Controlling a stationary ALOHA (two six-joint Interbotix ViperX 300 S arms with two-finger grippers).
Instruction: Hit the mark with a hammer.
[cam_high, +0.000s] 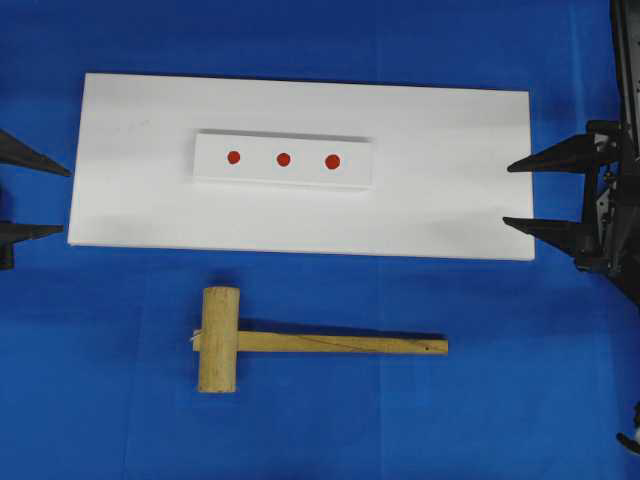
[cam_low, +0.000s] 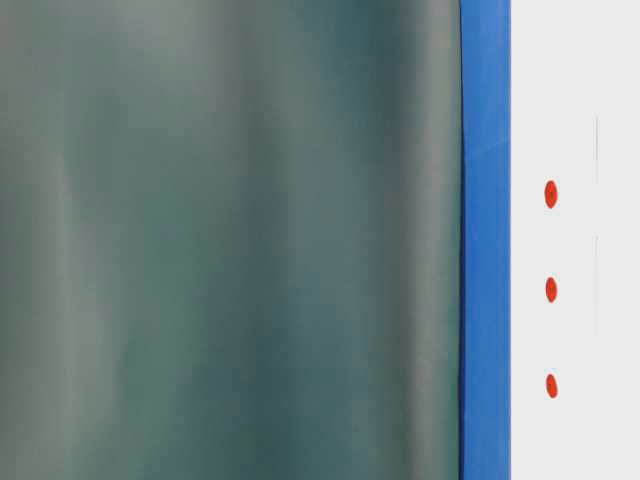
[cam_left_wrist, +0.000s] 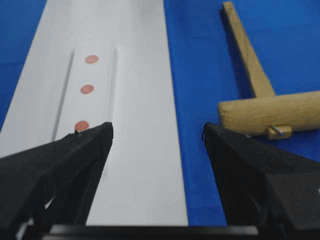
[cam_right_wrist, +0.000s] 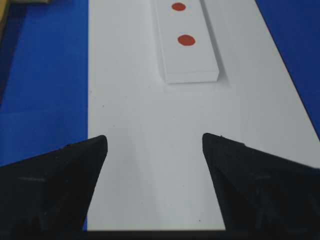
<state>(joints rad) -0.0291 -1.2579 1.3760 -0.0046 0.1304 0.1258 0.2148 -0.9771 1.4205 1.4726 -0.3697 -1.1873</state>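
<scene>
Wooden hammer (cam_high: 300, 342) lies flat on the blue cloth (cam_high: 100, 400), just below the white board (cam_high: 450, 200), untouched; head left, handle pointing right. Left gripper (cam_high: 35, 200) and right gripper (cam_high: 520, 195) flank the board's ends, jaws apart and empty, both well clear of the hammer.

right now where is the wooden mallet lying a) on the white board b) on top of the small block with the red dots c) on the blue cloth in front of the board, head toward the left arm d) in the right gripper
c: the wooden mallet lies flat on the blue cloth, off the white board, head at the left, and neither gripper touches it.
</scene>
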